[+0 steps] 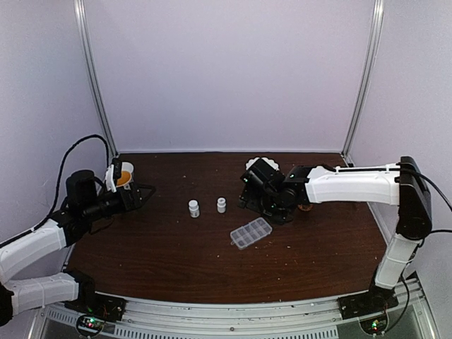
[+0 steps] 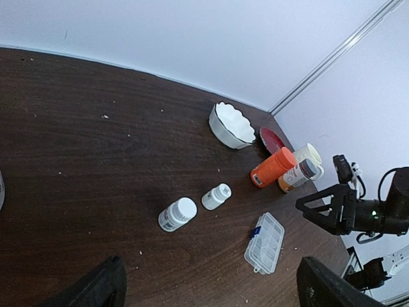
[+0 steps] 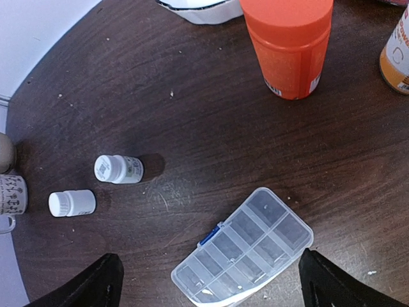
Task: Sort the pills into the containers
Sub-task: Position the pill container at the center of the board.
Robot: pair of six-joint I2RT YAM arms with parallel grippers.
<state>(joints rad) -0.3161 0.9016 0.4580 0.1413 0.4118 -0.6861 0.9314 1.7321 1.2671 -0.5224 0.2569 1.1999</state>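
Dark wood table (image 1: 176, 261) in a white-walled booth, with the left gripper (image 2: 211, 293) at the left edge, fingers spread wide and empty, and the right gripper (image 3: 208, 286) just as wide and empty above the right-centre. White scalloped bowl (image 2: 231, 125) at the back, orange bottle (image 3: 291, 48) upright in front of it, next to a yellow-label bottle (image 2: 297, 174). Clear organiser box (image 3: 246, 249) lies flat under the right gripper, lid seemingly down, its containers side by side in two rows; two small white bottles (image 1: 193, 207) (image 1: 221, 205) stand left of it, apart; can't make out pills in the cells.
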